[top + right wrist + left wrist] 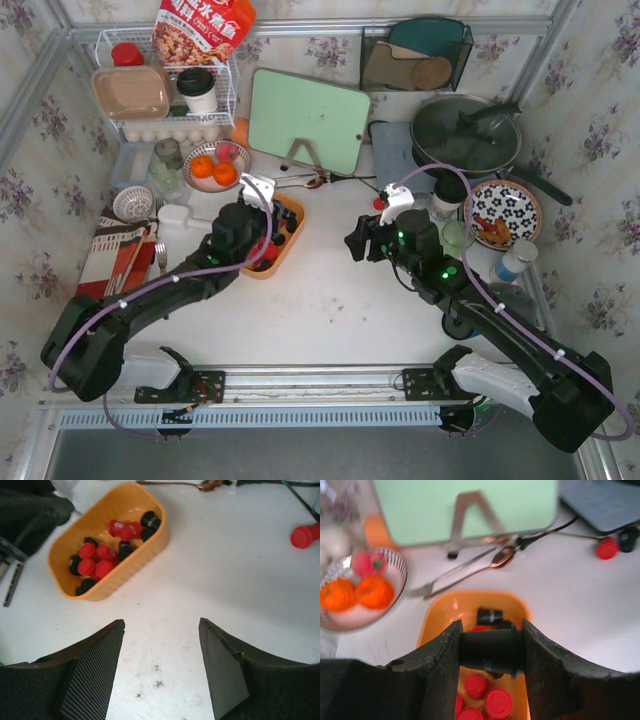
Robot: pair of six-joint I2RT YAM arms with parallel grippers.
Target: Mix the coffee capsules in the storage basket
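The orange storage basket (290, 240) sits left of the table's middle; it also shows in the left wrist view (445, 611) and the right wrist view (125, 565). Red and black coffee capsules (100, 562) lie mixed inside it. My left gripper (491, 652) is shut on a black capsule (490, 651), held sideways well above the basket's red capsules (492, 700). My right gripper (161, 630) is open and empty over bare table, right of the basket (360, 240). One red capsule (304, 535) lies loose on the table near a black one (627, 536).
A bowl of oranges (215, 165) stands behind the basket. A green cutting board (308, 118) on a stand, tongs and a spoon (470, 570) lie beyond. A pan with lid (465, 135), a patterned plate (503, 212) and cups stand at right. A white wire rack (170, 90) is back left.
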